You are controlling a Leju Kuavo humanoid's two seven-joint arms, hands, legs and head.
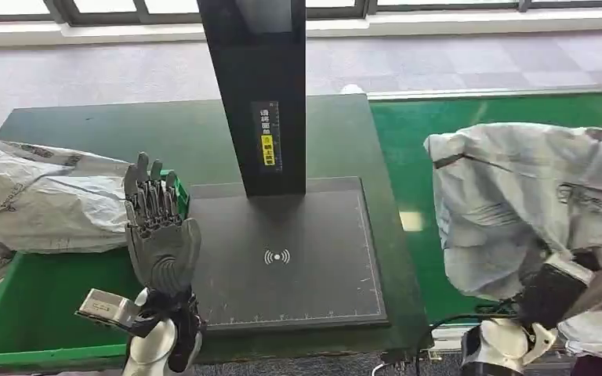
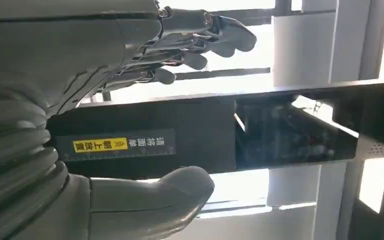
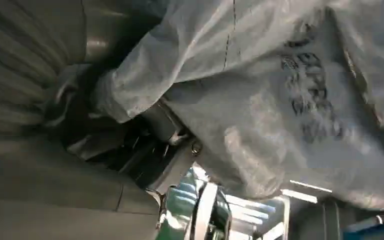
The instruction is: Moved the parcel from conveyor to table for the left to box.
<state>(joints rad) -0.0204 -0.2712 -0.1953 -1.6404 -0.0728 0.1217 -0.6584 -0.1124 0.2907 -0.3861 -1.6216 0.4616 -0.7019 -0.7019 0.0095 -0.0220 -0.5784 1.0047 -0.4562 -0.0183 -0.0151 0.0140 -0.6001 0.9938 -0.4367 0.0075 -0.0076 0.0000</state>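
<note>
Over the green conveyor [image 1: 407, 157], the grey parcel [image 1: 517, 204] hangs crumpled from the right hand [image 1: 553, 294], which grips it from below; the bag covers most of that hand. Its fingers are lost under folds in the right wrist view, where the parcel's print is blurred. Beside the black scanner plate [image 1: 298, 266] the left hand [image 1: 161, 235] stands upright, fingers straight and apart, holding nothing, near the green box [image 1: 31, 329] with bags cut off at the edge

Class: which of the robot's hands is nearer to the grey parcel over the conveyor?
Right. The right hand grips the grey parcel from beneath; the left hand is raised, empty, across the table.
</note>
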